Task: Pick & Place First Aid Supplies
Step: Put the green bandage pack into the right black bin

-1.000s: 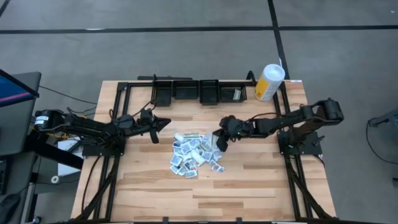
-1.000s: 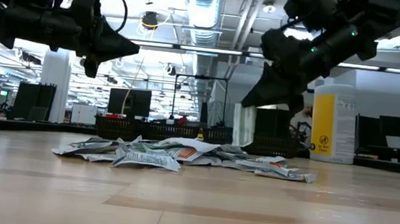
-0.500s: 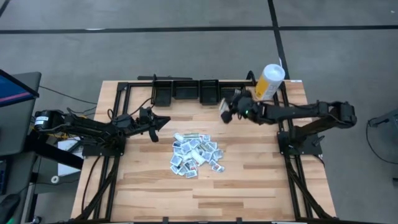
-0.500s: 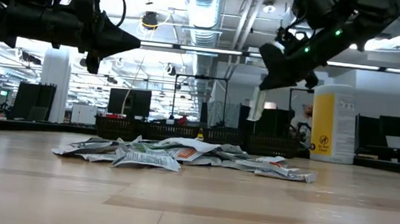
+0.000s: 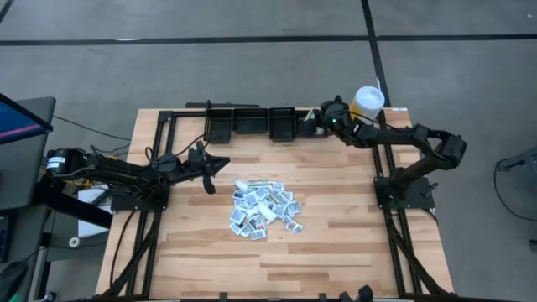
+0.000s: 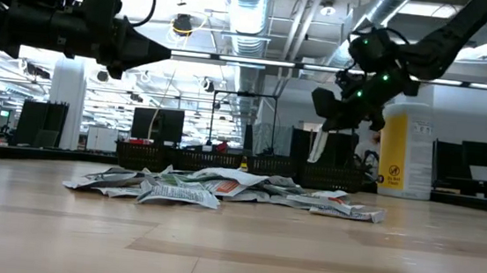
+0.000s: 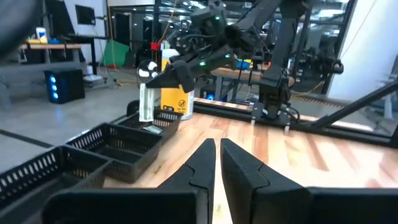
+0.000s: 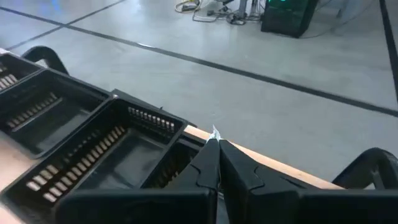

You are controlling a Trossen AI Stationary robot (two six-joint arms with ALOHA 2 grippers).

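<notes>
I am holding one packet [image 6: 317, 146] in my closed right fingers [image 5: 312, 122] above four bins [image 5: 252, 122], near one canister [image 6: 405, 149]; my left fingers [image 5: 223, 164] are hovering closed beside the pile [image 5: 264, 208] on the tabletop [image 5: 336, 243].

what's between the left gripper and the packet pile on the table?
Bare wood. In the high view the left gripper hangs beside the packet pile, with only a strip of table between them.
</notes>
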